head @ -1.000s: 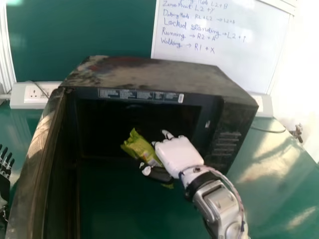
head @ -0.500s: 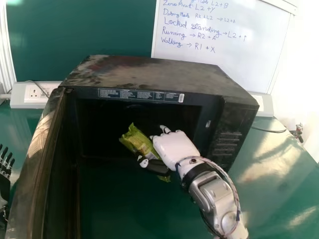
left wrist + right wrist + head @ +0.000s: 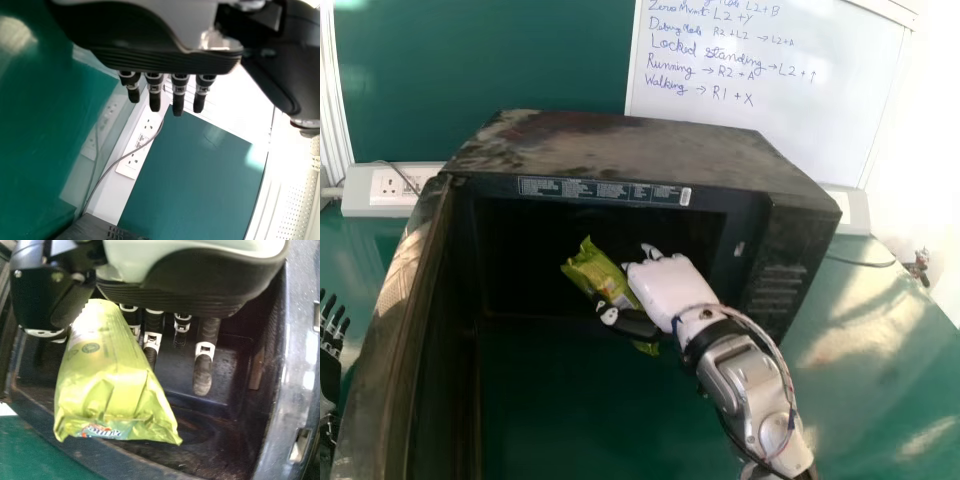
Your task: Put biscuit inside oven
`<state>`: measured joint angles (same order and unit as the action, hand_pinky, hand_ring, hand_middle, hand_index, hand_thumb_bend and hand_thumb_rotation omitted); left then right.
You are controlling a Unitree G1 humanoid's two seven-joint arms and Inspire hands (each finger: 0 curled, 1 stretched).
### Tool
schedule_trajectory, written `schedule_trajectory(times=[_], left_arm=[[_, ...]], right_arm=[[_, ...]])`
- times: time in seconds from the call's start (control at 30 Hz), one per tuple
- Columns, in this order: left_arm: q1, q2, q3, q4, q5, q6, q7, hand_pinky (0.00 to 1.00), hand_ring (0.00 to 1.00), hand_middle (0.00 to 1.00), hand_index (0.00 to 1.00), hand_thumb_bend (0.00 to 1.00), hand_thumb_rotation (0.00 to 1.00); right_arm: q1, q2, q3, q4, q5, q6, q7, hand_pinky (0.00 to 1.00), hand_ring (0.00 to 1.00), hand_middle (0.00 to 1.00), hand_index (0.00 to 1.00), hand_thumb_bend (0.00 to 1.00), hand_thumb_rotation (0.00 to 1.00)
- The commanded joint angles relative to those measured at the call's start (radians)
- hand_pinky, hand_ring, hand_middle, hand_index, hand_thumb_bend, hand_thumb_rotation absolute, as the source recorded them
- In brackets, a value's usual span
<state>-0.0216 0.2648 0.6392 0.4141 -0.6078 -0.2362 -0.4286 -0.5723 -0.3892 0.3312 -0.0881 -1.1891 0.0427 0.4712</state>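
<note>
My right hand point(image 3: 670, 290) is at the mouth of the black oven point(image 3: 640, 150), whose door stands open at the left. It holds the green biscuit packet point(image 3: 595, 275) between thumb and fingers, the packet tilted in front of the dark cavity. In the right wrist view, the hand point(image 3: 202, 375) has the biscuit packet point(image 3: 110, 385) between its thumb and fingers, with the oven's interior point(image 3: 200, 415) behind. My left hand point(image 3: 330, 340) is at the far left beyond the open door; in the left wrist view the hand point(image 3: 178, 95) has straight fingers and holds nothing.
The oven door point(image 3: 395, 330) reaches toward the front left. Around the oven lies the green table point(image 3: 870, 350). Behind it are a socket strip point(image 3: 390, 190) and a whiteboard point(image 3: 760, 100). A cable point(image 3: 860, 263) lies on the table to the right.
The right forearm has shifted slightly, and the hand with the packet has moved a little up and away, toward the oven's cavity. The left hand stays where it was.
</note>
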Motion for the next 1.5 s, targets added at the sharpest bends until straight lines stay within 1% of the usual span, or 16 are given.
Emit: schedule_trajectory(times=[0.0,0.23,0.3,0.37,0.53,0.7,0.83,0.9,0.97,1.07,1.13,1.2,1.27,1.47], left_arm=[[0.025,-0.052,-0.015,0.04,0.0,-0.004,-0.004,0.99,0.92,0.94,0.97,0.23,0.0],[0.032,-0.056,-0.018,0.024,0.006,-0.004,0.004,0.99,0.92,0.94,0.98,0.22,0.0],[0.032,-0.056,-0.018,0.023,0.006,-0.005,0.004,0.99,0.92,0.94,0.97,0.22,0.0],[0.032,-0.056,-0.019,0.023,0.009,-0.005,0.006,0.99,0.93,0.94,0.97,0.22,0.0],[0.032,-0.054,-0.02,0.03,0.01,-0.012,-0.003,0.99,0.92,0.94,0.97,0.21,0.0],[0.037,-0.057,-0.021,0.017,0.01,-0.005,0.006,0.99,0.92,0.94,0.97,0.22,0.0],[0.034,-0.055,-0.018,0.028,0.009,-0.009,-0.001,1.0,0.92,0.94,0.98,0.22,0.0],[0.034,-0.054,-0.018,0.028,0.01,-0.008,0.0,1.0,0.92,0.94,0.98,0.22,0.0],[0.034,-0.053,-0.019,0.03,0.014,-0.01,0.003,1.0,0.92,0.94,0.98,0.22,0.0],[0.03,-0.053,-0.016,0.038,0.007,-0.011,-0.007,1.0,0.92,0.94,0.99,0.22,0.0],[0.03,-0.052,-0.016,0.039,0.008,-0.011,-0.008,1.0,0.91,0.94,0.98,0.22,0.0],[0.029,-0.051,-0.015,0.042,0.007,-0.012,-0.013,1.0,0.92,0.94,0.98,0.22,0.0],[0.028,-0.051,-0.014,0.046,0.008,-0.016,-0.017,1.0,0.92,0.94,0.98,0.22,0.0],[0.028,-0.054,-0.014,0.043,0.009,-0.015,-0.014,1.0,0.92,0.94,0.97,0.22,0.0]], right_arm=[[-0.044,0.011,0.009,0.021,0.012,0.009,-0.032,0.19,0.3,0.47,0.49,0.53,0.0],[-0.097,0.022,0.035,0.082,0.015,0.024,-0.058,0.15,0.25,0.47,0.49,0.53,0.0],[-0.111,0.026,0.043,0.096,0.013,0.028,-0.067,0.17,0.28,0.47,0.49,0.53,0.0],[-0.125,0.035,0.046,0.121,0.023,0.031,-0.08,0.17,0.28,0.47,0.49,0.53,0.0],[-0.174,0.042,0.073,0.216,0.034,0.02,-0.126,0.11,0.2,0.47,0.49,0.53,0.0],[-0.212,0.06,0.094,0.278,0.05,0.048,-0.12,0.15,0.25,0.47,0.49,0.53,0.0],[-0.24,0.071,0.111,0.326,0.059,0.056,-0.136,0.12,0.21,0.47,0.49,0.53,0.0],[-0.247,0.075,0.116,0.344,0.066,0.052,-0.154,0.13,0.23,0.47,0.49,0.53,0.0],[-0.257,0.079,0.123,0.37,0.073,0.047,-0.178,0.18,0.3,0.48,0.49,0.53,0.0],[-0.277,0.082,0.135,0.422,0.088,0.027,-0.222,0.21,0.33,0.48,0.49,0.53,0.0],[-0.289,0.086,0.142,0.456,0.101,0.016,-0.25,0.23,0.36,0.43,0.52,0.52,0.0],[-0.298,0.088,0.15,0.487,0.111,0.005,-0.282,0.25,0.38,0.42,0.53,0.52,0.0],[-0.306,0.09,0.159,0.51,0.115,-0.001,-0.303,0.28,0.37,0.46,0.54,0.51,0.0],[-0.332,0.099,0.176,0.573,0.129,-0.003,-0.349,0.3,0.4,0.48,0.52,0.52,0.0]])
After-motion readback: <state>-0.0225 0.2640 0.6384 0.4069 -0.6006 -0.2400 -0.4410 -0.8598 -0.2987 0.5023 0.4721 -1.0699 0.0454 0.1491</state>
